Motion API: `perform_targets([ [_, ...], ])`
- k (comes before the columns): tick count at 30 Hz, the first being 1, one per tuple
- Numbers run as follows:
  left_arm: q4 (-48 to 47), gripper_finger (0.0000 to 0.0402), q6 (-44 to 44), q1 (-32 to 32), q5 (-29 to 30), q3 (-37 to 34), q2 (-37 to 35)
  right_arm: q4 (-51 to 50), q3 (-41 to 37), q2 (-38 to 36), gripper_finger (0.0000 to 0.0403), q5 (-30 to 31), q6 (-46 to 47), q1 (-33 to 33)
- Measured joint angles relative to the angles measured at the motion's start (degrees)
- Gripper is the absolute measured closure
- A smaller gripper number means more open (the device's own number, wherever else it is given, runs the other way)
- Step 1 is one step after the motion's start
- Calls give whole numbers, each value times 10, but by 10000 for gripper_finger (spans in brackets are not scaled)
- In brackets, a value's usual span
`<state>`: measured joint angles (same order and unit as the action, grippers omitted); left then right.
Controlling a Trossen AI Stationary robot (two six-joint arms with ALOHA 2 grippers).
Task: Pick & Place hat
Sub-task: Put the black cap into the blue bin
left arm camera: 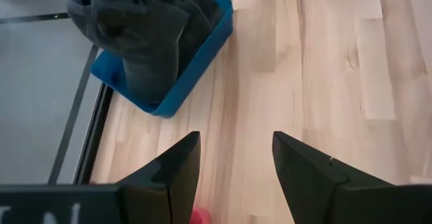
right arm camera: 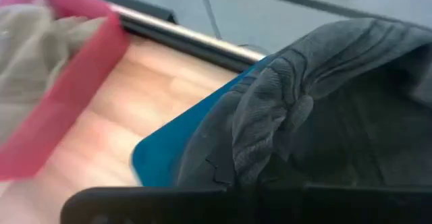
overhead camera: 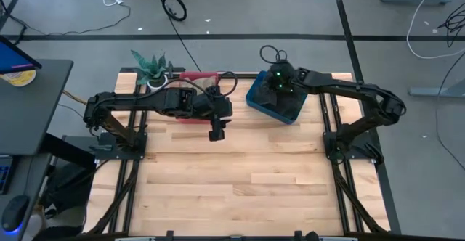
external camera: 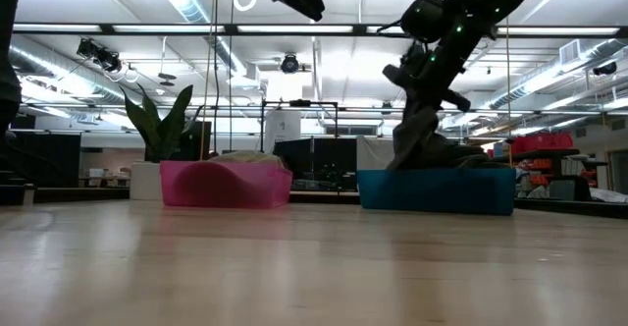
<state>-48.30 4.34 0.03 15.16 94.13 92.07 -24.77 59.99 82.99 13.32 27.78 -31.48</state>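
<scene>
A dark grey knitted hat (external camera: 424,139) hangs from my right gripper (external camera: 420,88) above the blue bin (external camera: 437,190) at the table's far right. The high view shows that gripper (overhead camera: 280,81) over the bin (overhead camera: 254,98). The hat (right arm camera: 304,116) covers about the right half of the right wrist view and hides the fingers there. My left gripper (left arm camera: 236,140) is open and holds nothing. It hovers over bare wood near the table's middle (overhead camera: 216,133), just in front of the pink bin (overhead camera: 190,118). My right gripper is shut on the grey hat's upper part (external camera: 417,108), coming from above and pointing down. The hat hangs below the fingers in bunched folds, and its lower part (external camera: 437,157) rests inside the blue bin. The cloth hides the fingertips.
The pink bin (external camera: 226,187) stands left of the blue one and holds a beige cloth item (right arm camera: 34,42). A potted plant (overhead camera: 149,67) sits at the far left corner. The near half of the wooden table (overhead camera: 240,190) is bare.
</scene>
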Motion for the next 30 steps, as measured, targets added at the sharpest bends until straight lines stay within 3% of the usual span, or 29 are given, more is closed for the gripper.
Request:
perform_targets([
  [4,0,214,-18,-3,-7,0,0,6,0,10,403,53,21,-1],
  [9,2,213,-25,-6,-19,0,0,12,0,10,403,36,33,1],
  [13,5,213,-26,-7,-19,0,0,8,-13,9,400,66,48,22],
  [20,5,213,-26,-7,-19,0,1,20,-95,9,399,72,160,53],
  [30,5,213,-26,-6,-20,0,2,136,-227,6,398,47,376,53],
])
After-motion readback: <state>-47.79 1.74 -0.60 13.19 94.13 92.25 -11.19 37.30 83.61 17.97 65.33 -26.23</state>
